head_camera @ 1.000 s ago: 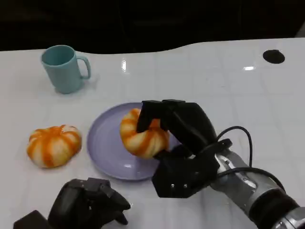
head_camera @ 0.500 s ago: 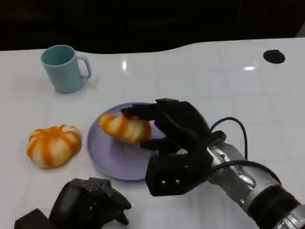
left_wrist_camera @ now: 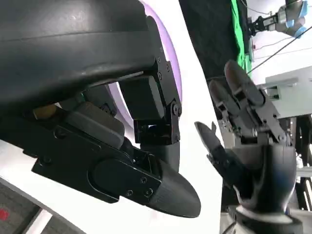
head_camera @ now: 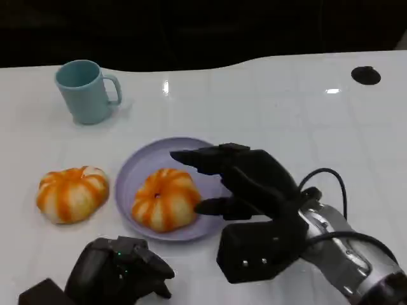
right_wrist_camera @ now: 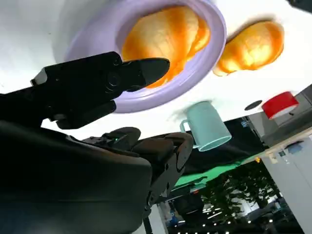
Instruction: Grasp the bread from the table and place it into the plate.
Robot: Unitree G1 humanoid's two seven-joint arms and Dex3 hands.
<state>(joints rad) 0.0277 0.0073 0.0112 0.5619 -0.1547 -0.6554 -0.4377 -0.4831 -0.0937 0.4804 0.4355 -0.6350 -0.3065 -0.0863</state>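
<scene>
Release step, head view: the right hand (head_camera: pixel 238 184) is hovering over the right half of the plate (head_camera: pixel 141 164), fingers spread wide and holding nothing; one fingertip is lying just beside the bread (head_camera: pixel 165 198), and contact can't be told. The bread is sitting inside the plate, toward its front-left rim, upright w/ striped top showing. The right wrist view is showing the same: bread in the plate, black fingers (right_wrist_camera: pixel 141 70) apart in front of it, none wrapped round it. A second bread (head_camera: pixel 71 192) is lying on the table left of the plate, apart from its rim; a teal mug (head_camera: pixel 86 91) is standing near the table's back-left corner. The left hand (head_camera: pixel 121 272) is resting at the table's front edge w/ fingers curled in on nothing. Judgement: placement looks done, so the next move is calling for a lift of the right hand up and back toward the front-right w/o brushing the bread or tipping the plate rim.
</scene>
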